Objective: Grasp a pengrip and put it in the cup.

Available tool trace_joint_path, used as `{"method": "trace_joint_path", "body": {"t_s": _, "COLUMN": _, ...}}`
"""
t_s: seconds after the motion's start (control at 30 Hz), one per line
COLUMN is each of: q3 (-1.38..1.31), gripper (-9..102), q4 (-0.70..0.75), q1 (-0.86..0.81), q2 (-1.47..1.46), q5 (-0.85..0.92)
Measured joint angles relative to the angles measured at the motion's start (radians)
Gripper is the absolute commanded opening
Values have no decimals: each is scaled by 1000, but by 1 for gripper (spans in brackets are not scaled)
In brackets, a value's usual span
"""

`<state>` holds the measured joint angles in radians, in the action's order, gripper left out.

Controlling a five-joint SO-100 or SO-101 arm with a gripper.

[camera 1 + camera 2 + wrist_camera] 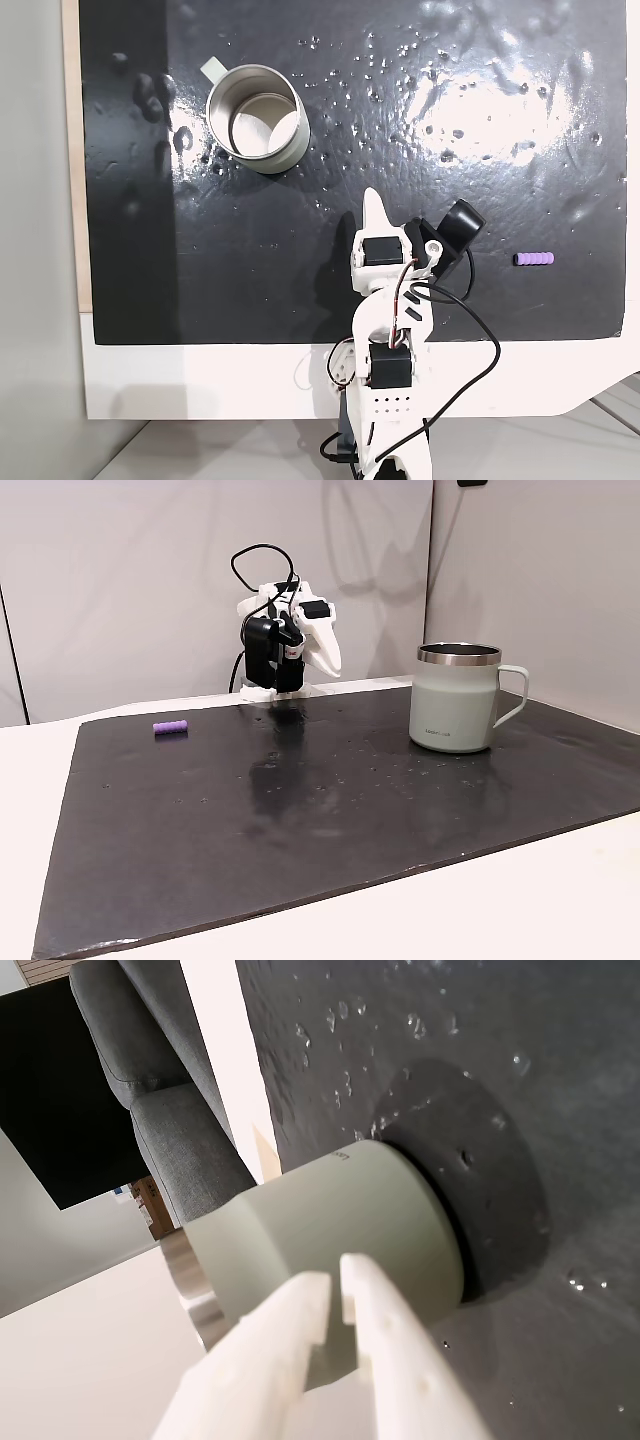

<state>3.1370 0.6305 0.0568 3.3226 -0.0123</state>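
The pengrip (533, 259) is a tiny purple ribbed tube lying on the black mat at the right in a fixed view, and at the left (171, 727) in the other. The cup (289, 150) stands upright at the mat's upper left, handle pointing away from the arm; its pale wall (455, 710) and steel rim show from the side. My gripper (373, 207) is folded back near the arm's base, well apart from both. In the wrist view, tilted on its side, the white fingers (335, 1278) lie together, shut with nothing between them, pointing at the cup (340, 1210).
A black mat (300, 270) with small bumps and glare covers most of the white table. The arm's base and black cable (470, 350) sit at the mat's near edge. A grey sofa (150, 1080) stands beyond the table.
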Motion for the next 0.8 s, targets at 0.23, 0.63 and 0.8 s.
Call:
{"method": "trace_joint_path", "body": {"t_s": 0.23, "q3": 0, "gripper": 0, "q4": 0, "q1": 0, "q2": 0, "q5": 0}}
{"method": "trace_joint_path", "body": {"t_s": 0.63, "q3": -28, "gripper": 0, "q4": 21, "q1": -6, "q2": 2, "q5": 67}}
{"method": "trace_joint_path", "body": {"t_s": 0.8, "q3": -201, "gripper": 0, "q4": 178, "q1": -29, "q2": -5, "q5": 172}}
